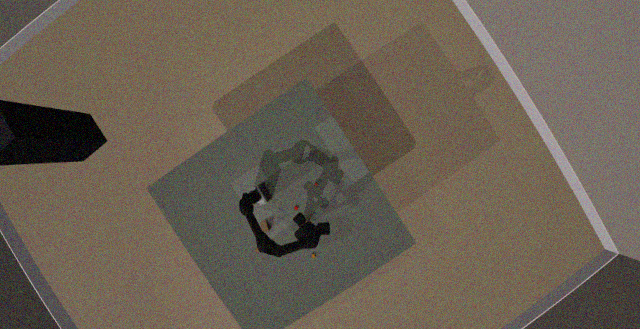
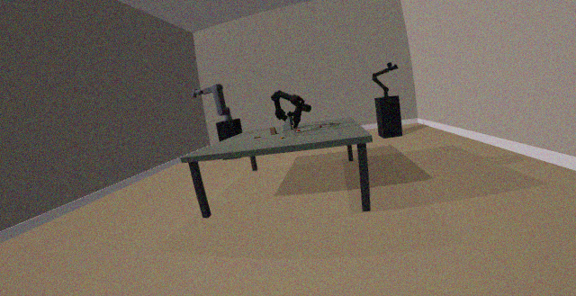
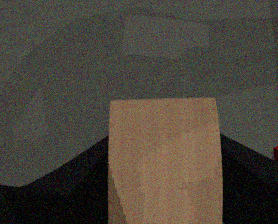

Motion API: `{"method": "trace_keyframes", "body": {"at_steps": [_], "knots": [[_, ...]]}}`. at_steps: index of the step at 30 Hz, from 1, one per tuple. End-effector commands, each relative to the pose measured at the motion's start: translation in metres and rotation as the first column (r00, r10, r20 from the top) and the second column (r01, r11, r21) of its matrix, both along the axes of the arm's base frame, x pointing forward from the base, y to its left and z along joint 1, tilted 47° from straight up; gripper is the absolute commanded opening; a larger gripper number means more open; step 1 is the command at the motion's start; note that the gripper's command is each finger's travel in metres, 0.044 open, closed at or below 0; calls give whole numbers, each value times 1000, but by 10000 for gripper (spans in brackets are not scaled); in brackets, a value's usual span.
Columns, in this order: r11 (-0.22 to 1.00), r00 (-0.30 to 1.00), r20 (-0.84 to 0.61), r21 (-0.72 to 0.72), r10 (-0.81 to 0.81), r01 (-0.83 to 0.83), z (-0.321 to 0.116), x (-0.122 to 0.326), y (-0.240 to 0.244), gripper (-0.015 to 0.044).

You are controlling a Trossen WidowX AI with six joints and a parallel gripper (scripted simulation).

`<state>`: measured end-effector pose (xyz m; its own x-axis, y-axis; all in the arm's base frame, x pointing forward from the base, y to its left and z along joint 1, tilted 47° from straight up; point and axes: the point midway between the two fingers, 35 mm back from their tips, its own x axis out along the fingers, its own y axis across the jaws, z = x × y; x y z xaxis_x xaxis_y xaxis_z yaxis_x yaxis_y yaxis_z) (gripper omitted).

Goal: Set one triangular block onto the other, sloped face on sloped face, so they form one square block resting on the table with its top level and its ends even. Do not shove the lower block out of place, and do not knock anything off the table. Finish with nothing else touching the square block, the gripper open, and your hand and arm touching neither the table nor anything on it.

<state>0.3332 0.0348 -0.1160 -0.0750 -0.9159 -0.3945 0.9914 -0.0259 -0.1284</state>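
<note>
The robot's arm (image 1: 267, 245) (image 2: 289, 96) is black all over, built of chunky, angular segments with thicker lumps at the joints. Its end effector (image 3: 162, 139) has dark, plain fingers with slanting upper edges.
</note>
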Motion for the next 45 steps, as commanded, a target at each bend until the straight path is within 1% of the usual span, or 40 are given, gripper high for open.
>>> {"method": "trace_keyframes", "body": {"at_steps": [1,12,21,23,26,28,33,35,38,40,42,45], "knots": [[1000,1000,-3,6,-7,7,1,0,-1,157],[1000,1000,-3,6,-7,7,1,0,-1,440],[1000,1000,-2,7,-5,5,3,1,0,440],[1000,1000,2,20,8,-8,15,4,14,440],[998,999,12,55,44,-44,53,9,51,440],[996,998,15,71,60,-61,71,9,67,440],[994,997,27,84,69,-71,71,11,68,440],[985,1000,-8,173,-4,5,67,7,54,440],[907,989,-86,395,-123,147,58,1,28,440],[816,979,-121,542,-161,201,53,-1,16,440],[702,976,-133,679,-172,216,51,-1,5,440],[507,984,-91,848,-153,157,54,3,-9,440]]}}
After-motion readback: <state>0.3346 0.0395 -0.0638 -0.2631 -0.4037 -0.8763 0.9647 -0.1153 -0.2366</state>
